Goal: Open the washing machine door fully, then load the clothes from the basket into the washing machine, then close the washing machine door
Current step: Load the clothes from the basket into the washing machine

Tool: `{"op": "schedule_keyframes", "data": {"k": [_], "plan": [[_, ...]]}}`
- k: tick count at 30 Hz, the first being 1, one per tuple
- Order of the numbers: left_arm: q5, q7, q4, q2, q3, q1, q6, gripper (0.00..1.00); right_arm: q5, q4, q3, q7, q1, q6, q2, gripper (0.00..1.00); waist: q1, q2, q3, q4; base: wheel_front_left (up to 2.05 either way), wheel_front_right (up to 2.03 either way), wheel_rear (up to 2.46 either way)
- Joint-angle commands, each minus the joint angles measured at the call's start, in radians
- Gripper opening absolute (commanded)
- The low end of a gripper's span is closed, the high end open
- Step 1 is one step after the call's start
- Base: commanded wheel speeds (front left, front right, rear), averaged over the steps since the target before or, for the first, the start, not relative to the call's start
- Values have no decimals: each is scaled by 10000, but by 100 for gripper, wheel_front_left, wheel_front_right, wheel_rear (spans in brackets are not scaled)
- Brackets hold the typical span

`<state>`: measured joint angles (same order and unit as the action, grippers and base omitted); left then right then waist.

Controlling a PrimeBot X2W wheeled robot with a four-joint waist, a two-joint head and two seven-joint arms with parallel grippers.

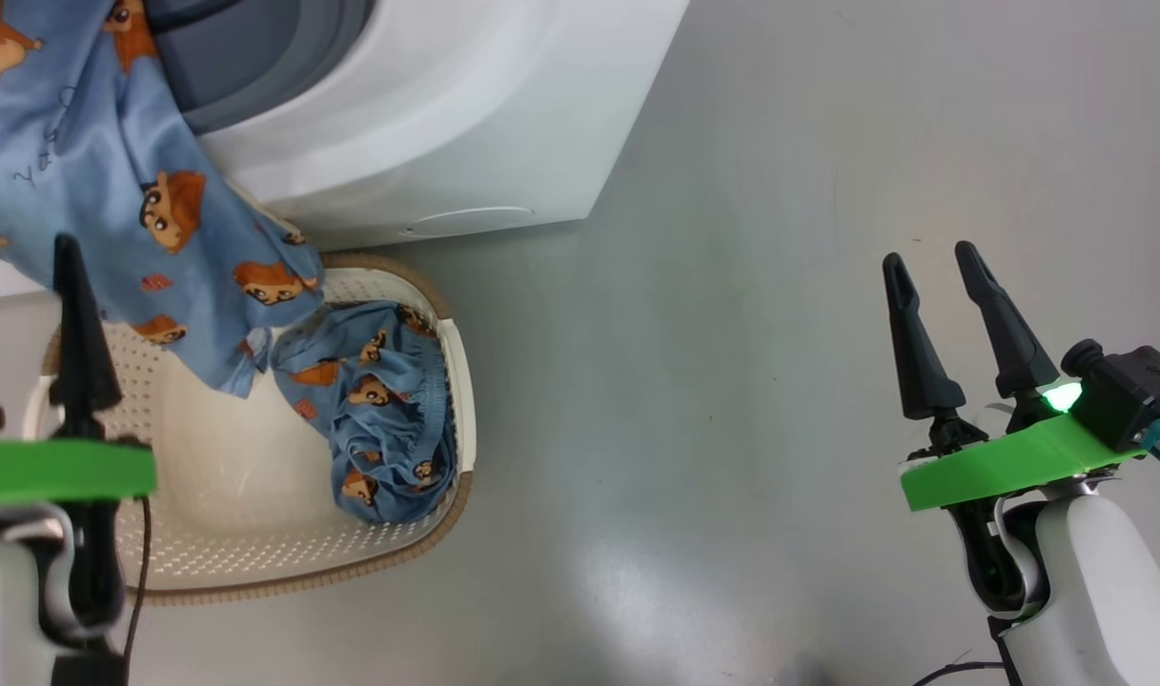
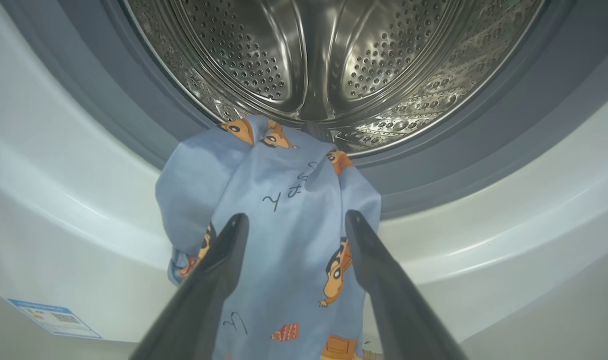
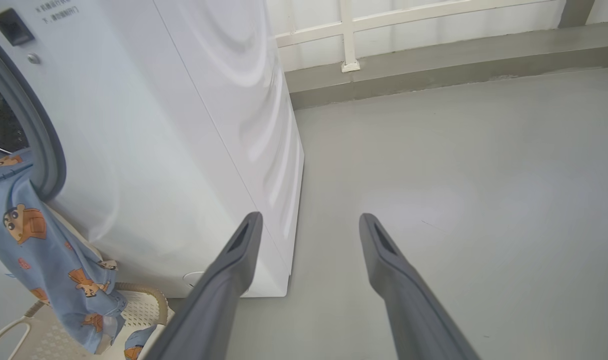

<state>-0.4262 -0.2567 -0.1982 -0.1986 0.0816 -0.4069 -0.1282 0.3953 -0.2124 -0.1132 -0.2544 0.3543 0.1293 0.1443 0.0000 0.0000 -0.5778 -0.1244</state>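
Left gripper (image 2: 296, 217): fingers spread, empty, before the hanging garment.
Hanging garment (image 1: 112, 191): draped from the washing machine (image 1: 446, 114) opening's lower edge into the basket (image 1: 255, 562).
Bunched garment (image 1: 379, 410): at the basket's right wall.
Right gripper (image 1: 929, 257): fingers apart, empty, above the floor (image 1: 732, 381).

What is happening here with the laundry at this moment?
The robot is loading laundry. One blue garment is draped over the lip of the washing machine, hanging down over the basket. The left end effector is open in front of it. A second garment lies in the basket. The right end effector is open above the floor.
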Motion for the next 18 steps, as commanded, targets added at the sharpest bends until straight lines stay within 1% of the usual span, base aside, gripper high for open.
{"op": "schedule_keyframes", "data": {"k": [1,12,18], "plan": [[108,-51,432,-207,485,430,-25,100,-59,242,-176,-74,-261,14,92,100,0,0,3,36,0,0,0],[129,-51,1380,233,917,1893,-25,100,-51,211,-212,-74,-273,14,186,100,0,0,133,108,0,0,0],[141,-51,1586,502,1025,2360,-25,100,-46,220,-161,-74,-294,14,233,100,0,0,167,182,0,0,0]]}}
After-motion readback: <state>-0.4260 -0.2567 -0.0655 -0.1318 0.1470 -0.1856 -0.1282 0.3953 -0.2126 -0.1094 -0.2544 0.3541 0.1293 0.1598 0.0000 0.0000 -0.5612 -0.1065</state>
